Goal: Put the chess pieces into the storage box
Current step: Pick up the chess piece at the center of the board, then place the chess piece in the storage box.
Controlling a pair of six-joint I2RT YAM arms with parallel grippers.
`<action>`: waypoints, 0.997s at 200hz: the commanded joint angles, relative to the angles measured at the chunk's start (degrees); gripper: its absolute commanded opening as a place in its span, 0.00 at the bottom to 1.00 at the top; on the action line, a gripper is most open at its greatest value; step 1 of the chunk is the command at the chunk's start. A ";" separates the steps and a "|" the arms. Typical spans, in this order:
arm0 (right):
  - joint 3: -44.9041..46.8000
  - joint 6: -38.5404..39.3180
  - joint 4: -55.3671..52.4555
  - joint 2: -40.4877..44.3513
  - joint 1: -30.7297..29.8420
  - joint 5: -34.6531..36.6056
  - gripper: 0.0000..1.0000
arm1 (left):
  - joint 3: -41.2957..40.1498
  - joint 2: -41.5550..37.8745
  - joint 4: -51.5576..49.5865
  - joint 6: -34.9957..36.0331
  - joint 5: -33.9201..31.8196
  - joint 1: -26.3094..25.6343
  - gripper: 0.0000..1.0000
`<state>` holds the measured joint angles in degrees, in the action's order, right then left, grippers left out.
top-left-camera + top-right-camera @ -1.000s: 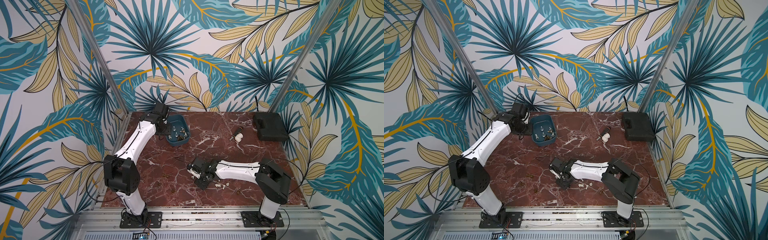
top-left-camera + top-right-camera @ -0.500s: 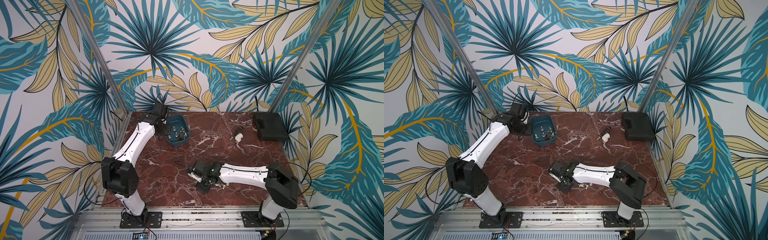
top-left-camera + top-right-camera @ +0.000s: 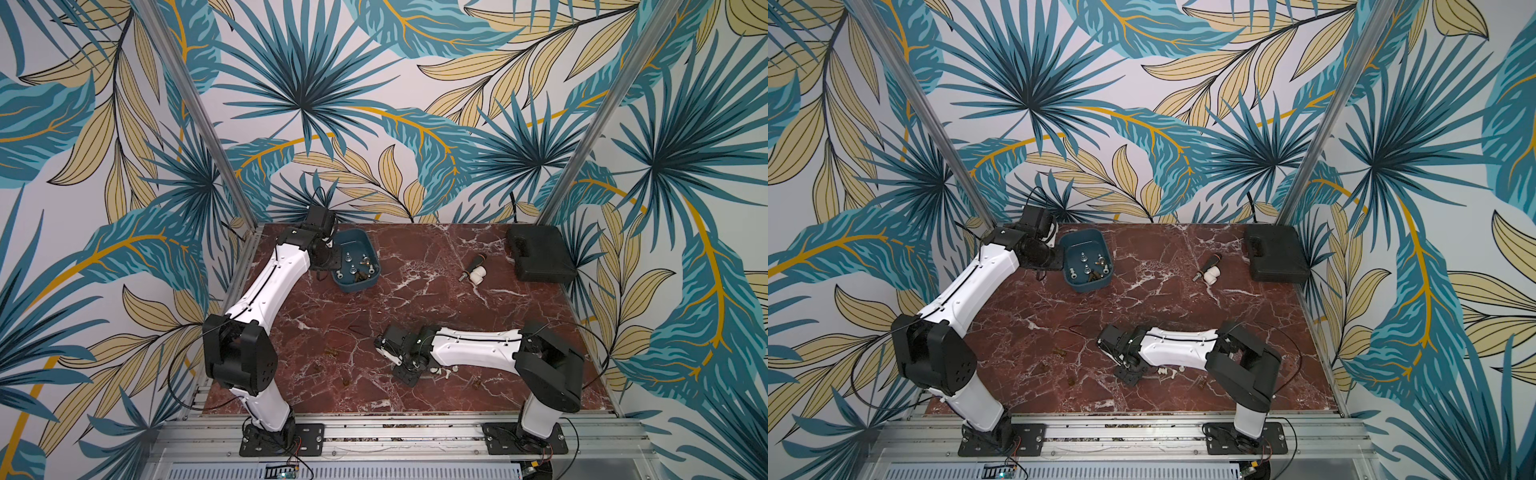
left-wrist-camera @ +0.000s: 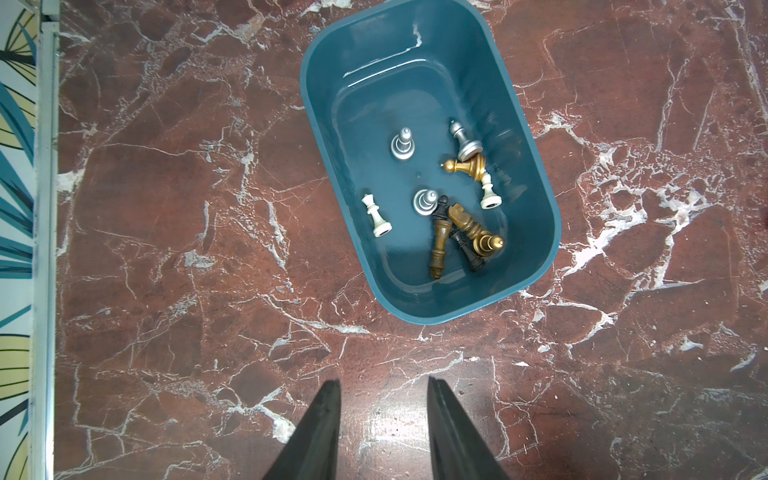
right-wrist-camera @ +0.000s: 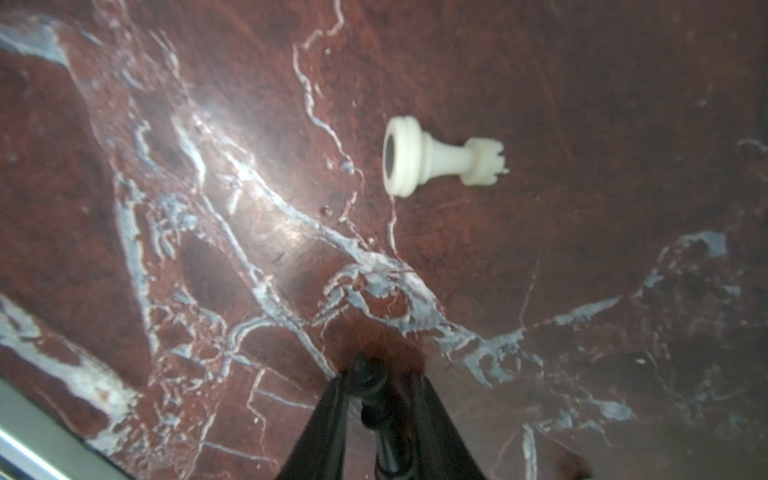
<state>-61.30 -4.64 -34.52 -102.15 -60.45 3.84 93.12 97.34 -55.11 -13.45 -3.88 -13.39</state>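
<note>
We see the blue box at the far left of the table, open at the top. In the left wrist view about ten chess pieces lie on its floor, gathered toward one end. They are silver, gold, white, brown and black, and most are tipped over, with several touching one another.

The left gripper hangs over bare table just beside the box, its fingers apart with nothing between them.

More pieces are out on the table near its front edge. In both top views we pick out small brown pieces scattered left of the right gripper and pale pieces just beside it. In the right wrist view a white rook lies on its side, apart from the fingers.

The right gripper is down at the table with a black piece between its fingers. They stand close on either side of it, but we cannot tell whether they pinch it.

Toward the far right, a black-handled tool touches a white elbow fitting, and a black case sits in the corner.
</note>
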 commanded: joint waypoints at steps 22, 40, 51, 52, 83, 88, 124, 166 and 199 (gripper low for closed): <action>-0.38 -0.42 -1.19 -1.28 -0.03 -0.15 0.14 | 0.25 -3.60 -0.02 0.27 -0.97 0.51 0.39; -1.84 -0.37 -1.54 0.05 0.05 0.34 0.10 | 0.81 -5.14 -0.39 0.78 -2.01 0.64 0.39; -3.70 -0.06 -1.94 0.84 0.24 0.28 0.10 | 1.22 -6.22 -0.67 0.96 -2.78 0.94 0.39; -3.90 -0.04 -1.95 0.91 0.24 0.29 0.09 | 1.24 -6.34 -0.69 0.97 -2.92 0.97 0.39; -13.61 0.42 -2.71 2.37 2.95 -0.50 0.09 | -0.48 -11.60 0.14 0.65 -7.39 2.16 0.39; -15.90 0.33 -2.74 1.94 3.67 -0.41 0.09 | -1.40 -12.82 0.85 0.42 -7.58 2.51 0.39; -37.77 -1.52 -4.33 -10.21 9.74 -0.01 0.09 | -12.04 -23.07 7.74 -0.34 -9.87 4.75 0.39; -62.74 -1.45 -5.19 -28.17 13.72 2.68 0.10 | -20.91 -30.83 10.39 -1.09 -7.67 6.56 0.40; -76.64 0.81 -4.86 -39.06 16.05 4.17 0.11 | -23.70 -32.96 10.56 -1.60 -1.56 6.56 0.40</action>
<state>-131.28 -5.52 -37.45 -135.85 -45.60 6.24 70.87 66.13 -46.92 -14.37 -10.46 -7.22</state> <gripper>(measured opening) 0.158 0.395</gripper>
